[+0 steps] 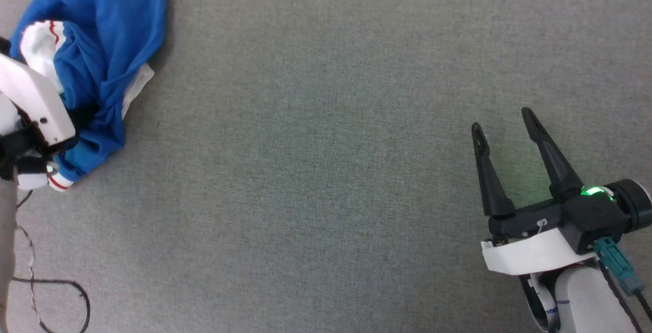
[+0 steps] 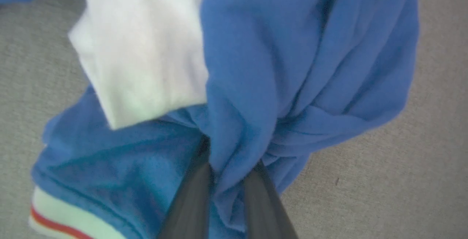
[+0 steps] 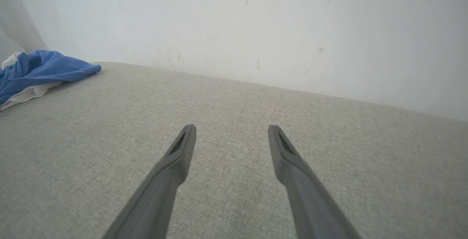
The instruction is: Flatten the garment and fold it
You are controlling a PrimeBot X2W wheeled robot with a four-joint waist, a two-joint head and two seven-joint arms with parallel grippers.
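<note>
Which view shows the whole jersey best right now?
Head view: the jersey lies bunched at upper left, most of its heap visible, one side behind the left arm. Left wrist view gives a close-up of folds pinched in the left gripper; right wrist view catches a distant edge.
</note>
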